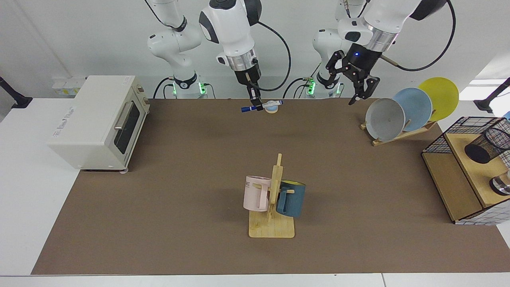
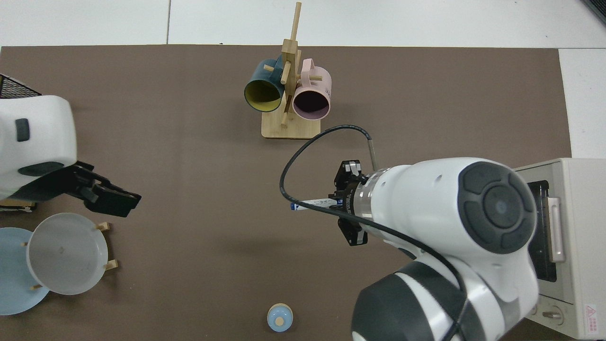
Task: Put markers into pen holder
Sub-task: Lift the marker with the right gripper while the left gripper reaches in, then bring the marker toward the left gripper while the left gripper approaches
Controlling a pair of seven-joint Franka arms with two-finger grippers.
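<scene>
The marker (image 1: 261,106), white with a dark blue cap end, hangs level above the back of the table. My right gripper (image 1: 255,105) is shut on its middle. From above, the marker (image 2: 310,204) sticks out of the right gripper (image 2: 342,203) toward the table's centre. The pen holder (image 1: 484,145), a black mesh cup, leans on the wooden shelf at the far right of the facing view; the top view does not show it. My left gripper (image 1: 359,95) hangs open and empty just left of the plate rack, also seen from above as the left gripper (image 2: 112,199).
A mug tree (image 1: 275,199) with a pink and a blue mug stands mid-table. A toaster oven (image 1: 99,119) sits at the left, a plate rack (image 1: 402,115) back right, and a small blue bell (image 1: 271,107) just behind the marker. A wire basket (image 1: 438,143) surrounds the shelf, with a shiny metal object (image 1: 501,184).
</scene>
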